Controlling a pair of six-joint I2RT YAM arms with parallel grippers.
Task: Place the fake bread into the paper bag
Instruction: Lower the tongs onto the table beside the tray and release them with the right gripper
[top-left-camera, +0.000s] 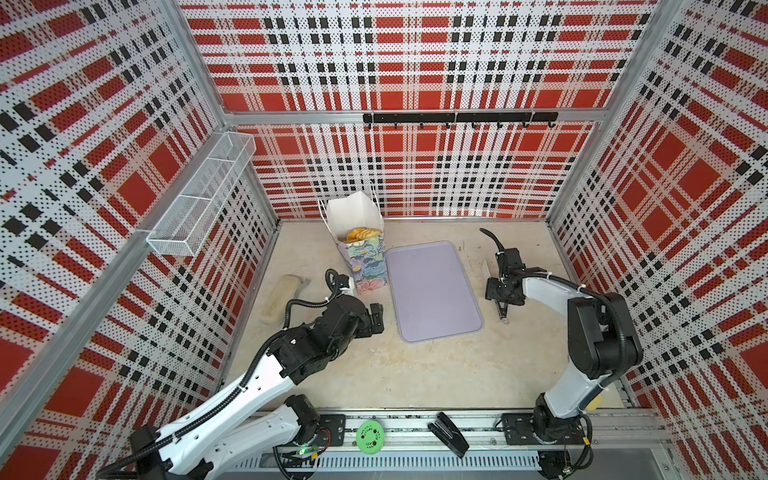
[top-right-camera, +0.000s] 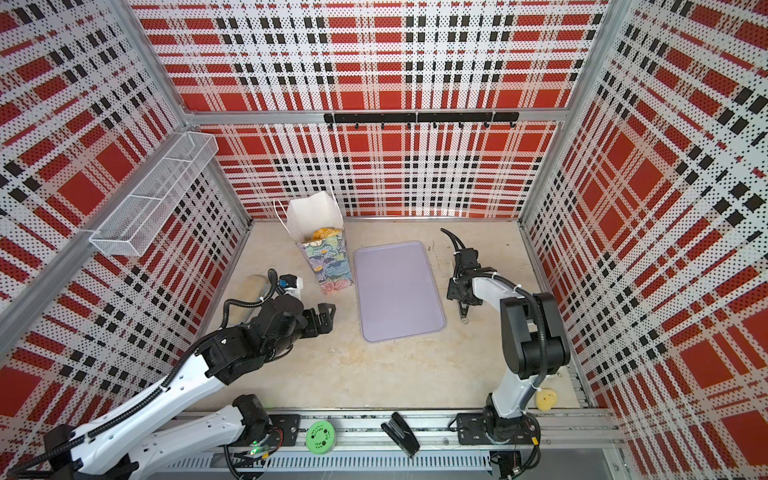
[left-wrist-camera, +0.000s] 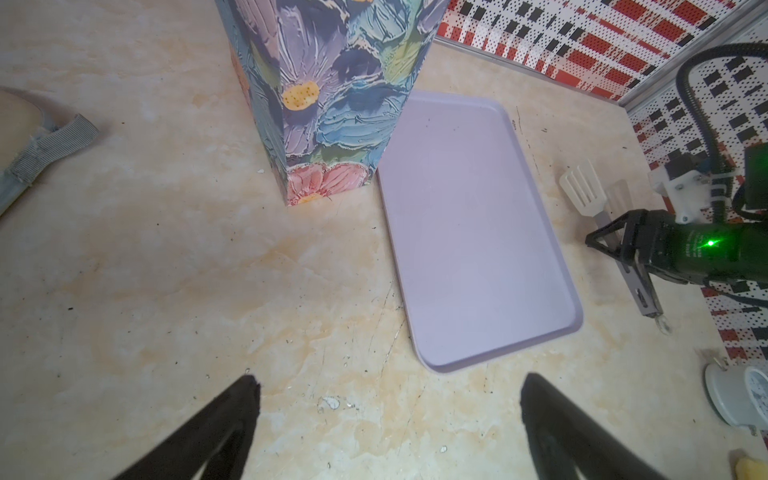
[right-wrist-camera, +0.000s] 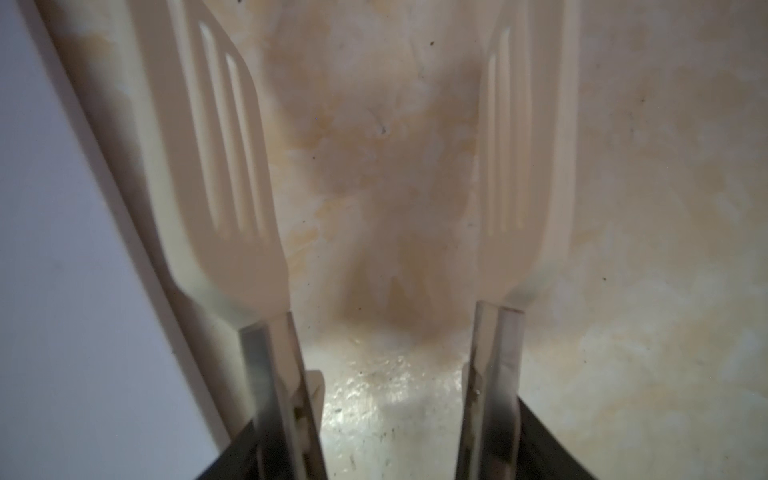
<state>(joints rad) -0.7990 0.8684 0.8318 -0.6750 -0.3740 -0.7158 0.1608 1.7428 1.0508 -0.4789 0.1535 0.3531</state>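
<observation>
Inside the paper bag (top-left-camera: 360, 266), near its open mouth, the fake bread (top-left-camera: 360, 235) shows in both top views as a stack of golden pieces. The number of pieces deeper in the bag cannot be determined. The bag stands upright on the bench (top-left-camera: 415, 374), with its long axis vertical, its mouth facing up and its white inner wall showing above the bread.

All positions below are referenced to the bag.

- Tray (top-left-camera: 434, 291): just beside the bag on the right-arm side. Its surface carries nothing. Contact with the bag's base cannot be confirmed.
- Left gripper (left-wrist-camera: 390, 380): near the bag's base, on the side toward the arm mounts, high over the bench. Its jaws stand wide apart and hold nothing.
- Right gripper (left-wrist-camera: 615, 245): well apart from the bag, beyond the tray. It is clamped on the handles of the tongs (right-wrist-camera: 220, 174). The slotted heads of the tongs point away from the arm mounts and have nothing between them.

No bread is visible on the bench or on the tray. Judgement: the loading step appears complete or close to it. Any further insertion has to enter from above, along the bag's vertical axis. The left arm is the nearer one. The right arm, which carries the tongs, has to cross the tray to reach the mouth.
</observation>
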